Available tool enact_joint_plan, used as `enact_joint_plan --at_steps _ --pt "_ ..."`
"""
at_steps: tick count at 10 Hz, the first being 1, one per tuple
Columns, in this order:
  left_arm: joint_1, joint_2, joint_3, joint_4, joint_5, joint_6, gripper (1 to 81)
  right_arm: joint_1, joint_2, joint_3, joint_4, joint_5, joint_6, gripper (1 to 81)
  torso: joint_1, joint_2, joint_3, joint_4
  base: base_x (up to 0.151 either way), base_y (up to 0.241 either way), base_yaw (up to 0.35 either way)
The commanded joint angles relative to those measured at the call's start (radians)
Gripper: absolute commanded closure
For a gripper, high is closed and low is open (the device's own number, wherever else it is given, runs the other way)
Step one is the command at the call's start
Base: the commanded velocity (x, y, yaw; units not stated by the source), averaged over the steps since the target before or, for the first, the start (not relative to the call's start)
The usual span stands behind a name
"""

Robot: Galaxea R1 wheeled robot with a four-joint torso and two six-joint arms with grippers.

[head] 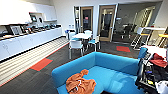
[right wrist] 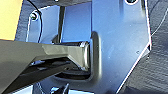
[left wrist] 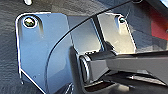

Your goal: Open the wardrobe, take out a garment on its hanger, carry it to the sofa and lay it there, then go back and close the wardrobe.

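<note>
The bright blue sofa (head: 110, 65) fills the lower middle of the head view. On its seat at the near left lies the orange garment (head: 80, 83), crumpled in a heap. A bit of the white hanger (head: 79, 82) shows in its folds. Nothing touches the garment. In both wrist views the robot's own dark plate and jointed bar take up the picture, above dark carpet.
A long white counter (head: 30, 41) with cupboards runs along the left wall. Behind the sofa stand a white table (head: 81, 35) and chairs, then wooden doors. A cluttered cart with red cloth (head: 157, 61) is at the right. The carpet is dark with orange patches (head: 41, 64).
</note>
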Motion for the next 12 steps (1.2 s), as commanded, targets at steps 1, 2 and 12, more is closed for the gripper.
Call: enact_joint_plan --at_steps 1,2,12 --pt "-0.033 -0.002 0.001 0.01 0.034 0.001 1.0 0.024 0.005 0.004 -0.001 -0.058 -0.002 1.0 0.0 0.0 0.0 0.0 0.0 0.0 0.0" --pt "-0.033 0.0 0.001 0.01 0.034 0.001 1.0 0.024 0.006 0.004 -0.001 -0.06 -0.002 1.0 0.0 0.0 0.0 0.0 0.0 0.0 0.0" --pt "-0.034 -0.011 -0.001 0.01 0.035 -0.002 1.0 0.027 0.011 0.004 -0.002 -0.06 -0.002 1.0 0.0 0.0 0.0 0.0 0.0 0.0 0.144"
